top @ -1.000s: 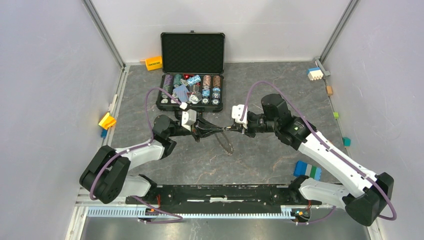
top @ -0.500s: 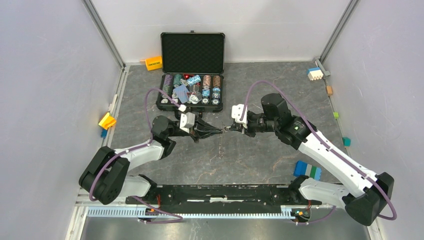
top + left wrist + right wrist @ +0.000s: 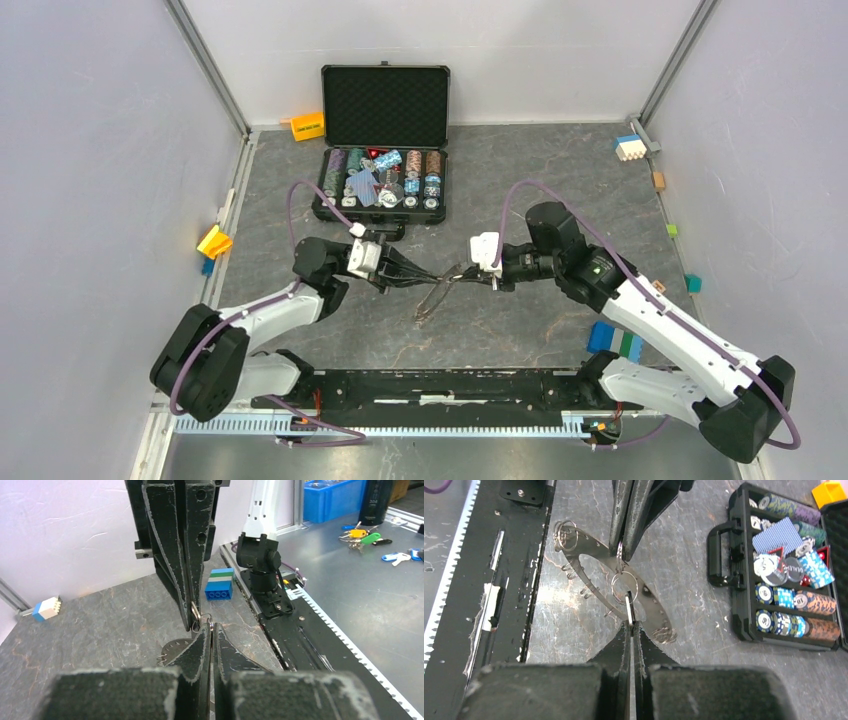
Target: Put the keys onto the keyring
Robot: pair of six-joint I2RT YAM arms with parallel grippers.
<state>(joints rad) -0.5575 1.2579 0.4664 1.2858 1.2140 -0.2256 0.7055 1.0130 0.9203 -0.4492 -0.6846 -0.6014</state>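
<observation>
Lying by the left wall is a yellow block [image 3: 213,242]. Further back on the grey table [image 3: 540,180] stands an open black case [image 3: 385,105] with rows of poker chips [image 3: 412,185] in it.

In front of the case, the left pincer [image 3: 427,279] reaches toward the middle. Its fingers are pressed flat together with a sliver of silver metal at their tips, though I cannot tell what exactly it pinches. Just beside those tips hangs a small wire ring [image 3: 613,587].

The keyring [image 3: 594,546], toothed and carrying several little wire loops, sits tilted directly under the two meeting pincers. Whether its lower edge touches the table cannot be told.

From the other side, the right pincer [image 3: 463,273] is clamped on a thin silver strip [image 3: 629,605] seen edge-on, whose end meets the small wire ring.

Near the right arm lies a blue and green block [image 3: 615,340].
</observation>
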